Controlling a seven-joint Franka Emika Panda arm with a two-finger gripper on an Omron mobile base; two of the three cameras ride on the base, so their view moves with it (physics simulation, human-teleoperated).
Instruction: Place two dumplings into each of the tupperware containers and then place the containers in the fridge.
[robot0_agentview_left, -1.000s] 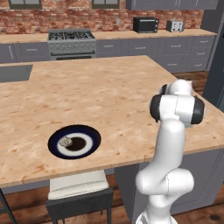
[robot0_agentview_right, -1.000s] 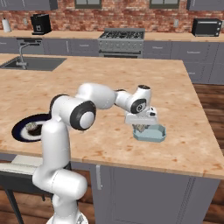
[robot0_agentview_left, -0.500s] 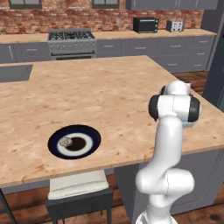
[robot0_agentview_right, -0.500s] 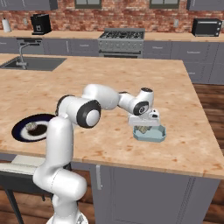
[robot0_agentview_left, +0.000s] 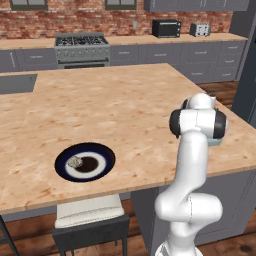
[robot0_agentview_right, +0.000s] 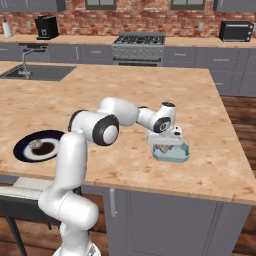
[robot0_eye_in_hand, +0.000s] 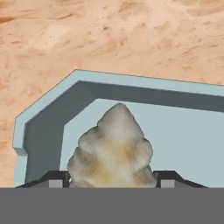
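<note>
The claw (robot0_agentview_right: 164, 146) has lowered into the one teal container (robot0_agentview_right: 171, 153), gripping one dumpling (robot0_eye_in_hand: 111, 151); another sits on the one plate (robot0_agentview_left: 85, 161).

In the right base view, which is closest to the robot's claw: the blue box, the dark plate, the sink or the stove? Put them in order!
Measured from the gripper:
1. Pale blue container: right under the claw, at the counter's near right.
2. Dark blue plate: far off to the left, near the counter's front edge.
3. Sink: back left, set into the counter.
4. Stove: farthest, against the brick wall.
</note>
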